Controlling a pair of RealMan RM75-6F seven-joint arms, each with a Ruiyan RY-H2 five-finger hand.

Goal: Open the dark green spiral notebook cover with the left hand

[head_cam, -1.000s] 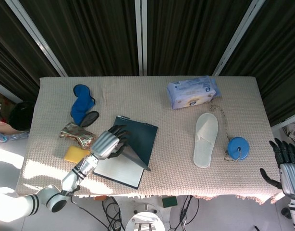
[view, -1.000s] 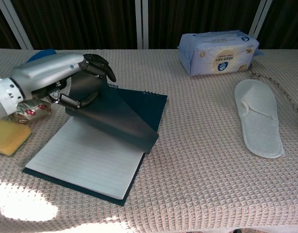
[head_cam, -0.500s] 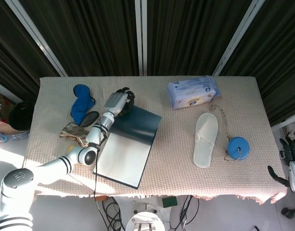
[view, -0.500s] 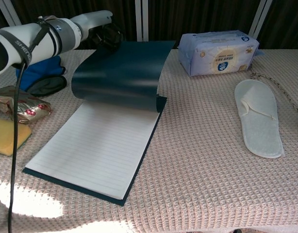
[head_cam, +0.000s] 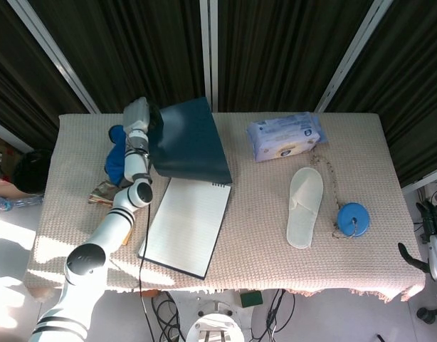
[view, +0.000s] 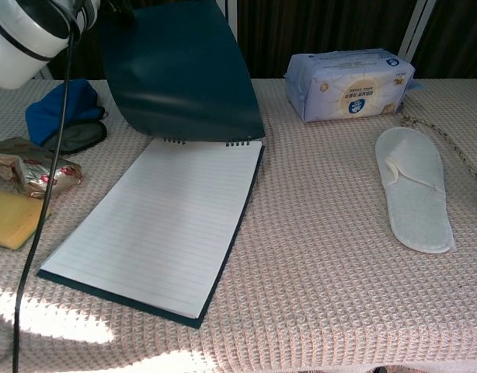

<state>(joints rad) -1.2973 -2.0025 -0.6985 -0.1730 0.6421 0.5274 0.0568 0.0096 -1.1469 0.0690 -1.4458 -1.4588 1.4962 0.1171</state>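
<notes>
The spiral notebook lies open on the table with its lined page (head_cam: pixel 186 224) (view: pixel 157 225) showing. Its dark green cover (head_cam: pixel 190 142) (view: pixel 180 74) stands lifted, rising from the spiral at the page's far edge and leaning away over the table's back. My left hand (head_cam: pixel 141 114) grips the cover's upper left edge; in the chest view only the arm's white wrist (view: pixel 33 31) shows at the top left, with the hand itself cut off. My right hand (head_cam: pixel 433 239) hangs off the table's right front corner, fingers apart, holding nothing.
A wet-wipes pack (head_cam: pixel 285 135) (view: pixel 349 81) sits at the back right, with a white slipper (head_cam: pixel 304 206) (view: pixel 416 198) and a blue round tag (head_cam: pixel 353 217) in front of it. Left of the notebook lie a blue eye mask (view: pixel 64 109), a snack wrapper (view: pixel 33 172) and a yellow sponge (view: pixel 12 219).
My left hand has swung the cover up and back, from low over the page to standing above the spiral. The right hand has shifted slightly toward the frame's edge.
</notes>
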